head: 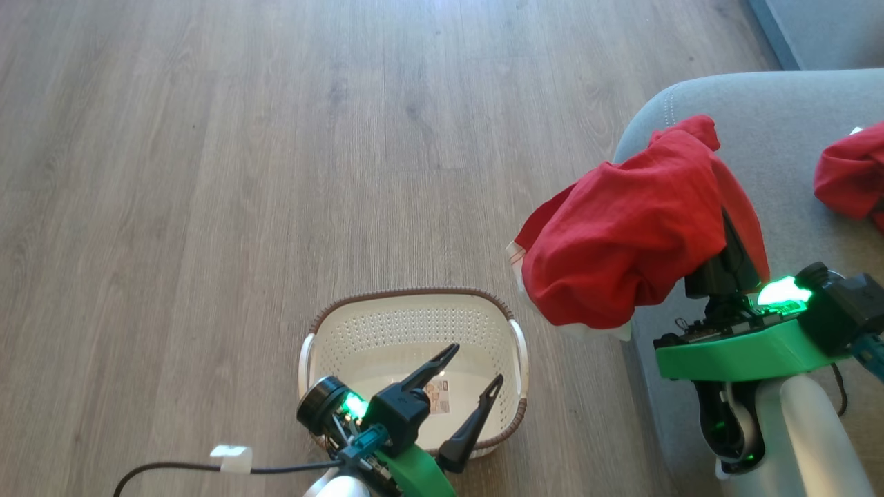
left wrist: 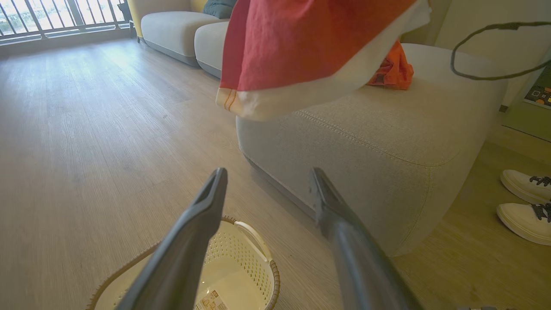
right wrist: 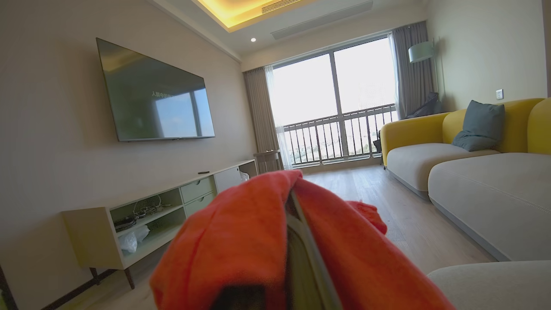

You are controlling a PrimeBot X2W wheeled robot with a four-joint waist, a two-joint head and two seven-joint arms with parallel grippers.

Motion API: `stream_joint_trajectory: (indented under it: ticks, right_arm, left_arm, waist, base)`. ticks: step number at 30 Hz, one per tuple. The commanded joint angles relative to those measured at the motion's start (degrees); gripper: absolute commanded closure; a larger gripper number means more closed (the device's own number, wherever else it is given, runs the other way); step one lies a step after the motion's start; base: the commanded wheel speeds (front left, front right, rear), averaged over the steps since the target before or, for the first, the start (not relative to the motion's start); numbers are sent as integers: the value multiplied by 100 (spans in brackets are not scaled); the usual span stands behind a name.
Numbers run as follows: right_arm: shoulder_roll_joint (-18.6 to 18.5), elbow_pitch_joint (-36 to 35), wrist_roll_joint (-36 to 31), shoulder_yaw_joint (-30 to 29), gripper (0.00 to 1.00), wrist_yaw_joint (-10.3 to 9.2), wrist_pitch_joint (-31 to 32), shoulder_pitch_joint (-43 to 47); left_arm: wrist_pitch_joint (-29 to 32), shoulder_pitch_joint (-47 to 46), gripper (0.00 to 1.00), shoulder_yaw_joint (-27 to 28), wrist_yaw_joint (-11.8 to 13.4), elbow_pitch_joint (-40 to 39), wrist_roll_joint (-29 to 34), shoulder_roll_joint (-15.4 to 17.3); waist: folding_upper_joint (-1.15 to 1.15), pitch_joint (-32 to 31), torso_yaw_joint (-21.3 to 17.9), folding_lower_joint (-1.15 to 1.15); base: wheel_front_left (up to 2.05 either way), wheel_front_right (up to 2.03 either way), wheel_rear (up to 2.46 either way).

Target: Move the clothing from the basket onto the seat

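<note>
My right gripper (head: pixel 729 257) is shut on a red garment with white trim (head: pixel 621 241), held in the air over the far left corner of the grey seat (head: pixel 773 117). The cloth drapes over its fingers (right wrist: pixel 306 254) and hides their tips. A second piece of red clothing (head: pixel 851 172) lies on the seat to the right. The cream basket (head: pixel 414 324) stands on the floor left of the seat, its bottom showing a label sticker. My left gripper (head: pixel 475 364) hangs open above the basket with nothing between its fingers (left wrist: pixel 206 206).
Wood floor (head: pixel 207 172) stretches ahead and to the left. A dark cable (head: pixel 179 469) trails at the lower left. Two white shoes (left wrist: pixel 525 202) stand beside the seat's end. A TV cabinet (right wrist: pixel 142 219) lines the left wall, and a yellow-backed sofa (right wrist: pixel 430 150) continues beyond the seat.
</note>
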Motion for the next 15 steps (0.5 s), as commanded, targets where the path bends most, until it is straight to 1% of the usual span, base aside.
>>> stream_joint_trajectory:
  ticks: [1, 9, 15]
  right_arm:
    - [59, -233, -22, 96, 100, -1, -37, -178]
    - [59, -264, -43, 74, 100, -1, -37, -246]
    - [59, -299, -46, -22, 100, -1, -37, -302]
  left_arm:
    - [-29, -204, 0, 210, -5, -189, 22, 11]
    - [-29, -223, 0, 276, -7, -218, 66, 11]
    - [-29, -308, 0, 247, -8, -242, 95, 11]
  waist:
    - [0, 14, -13, 0]
    - [0, 116, -270, 0]
    - [0, 288, -655, 0]
  base:
    - [0, 0, 0]
    - [0, 0, 0]
    - [0, 0, 0]
